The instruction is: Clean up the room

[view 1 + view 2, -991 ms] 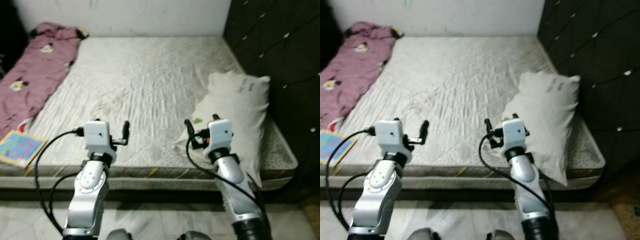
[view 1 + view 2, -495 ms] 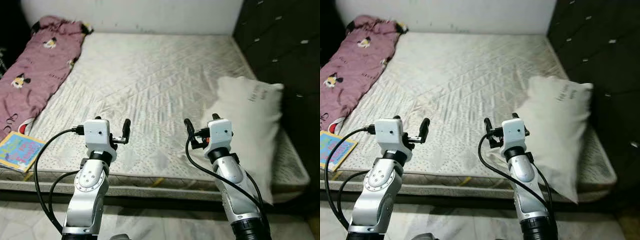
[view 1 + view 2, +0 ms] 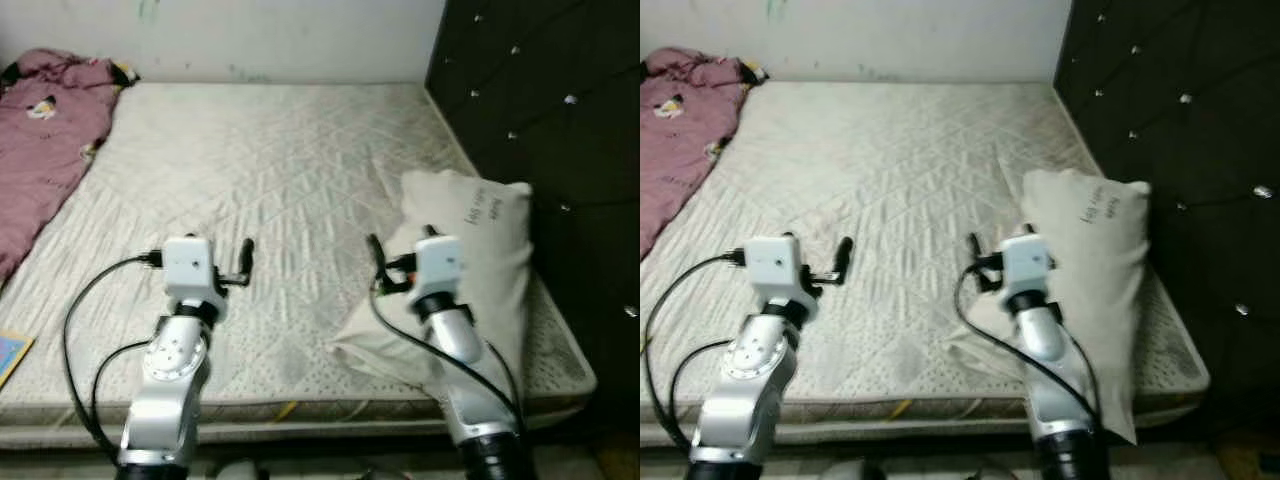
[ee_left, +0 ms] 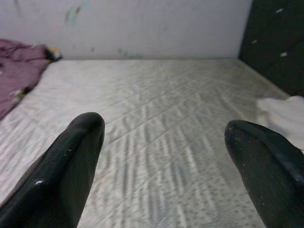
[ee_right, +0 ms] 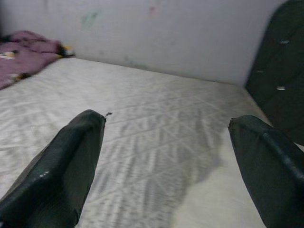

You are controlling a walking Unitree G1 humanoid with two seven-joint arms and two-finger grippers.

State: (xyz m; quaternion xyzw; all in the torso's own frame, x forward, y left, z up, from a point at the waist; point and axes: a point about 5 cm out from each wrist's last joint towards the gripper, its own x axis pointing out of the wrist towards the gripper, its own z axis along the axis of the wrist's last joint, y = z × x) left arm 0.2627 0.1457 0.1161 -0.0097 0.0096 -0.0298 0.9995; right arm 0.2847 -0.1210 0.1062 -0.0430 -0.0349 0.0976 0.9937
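The view has swung toward the robot's right since a moment ago (the camera turned; the things did not), so the pillow (image 3: 462, 262) now lies behind and under the right gripper (image 5: 166, 156), whose fingers are spread wide and empty. The left gripper (image 4: 161, 161), equally released, hovers over bare mattress (image 3: 260, 150), the maroon blanket (image 3: 45, 135) far off its left side. The pillow looks the likely target.

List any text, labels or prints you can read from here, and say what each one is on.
Dark print on the upper part of the cream-white pillow: a short line of lettering, too blurred to read.
Cartoon figures on the pink patterned blanket: pictures, with no letters I can make out.
Corner of a colourful flat book at the mattress edge: too little in view to read.
White quilted mattress, black tufted headboard: no text seen.
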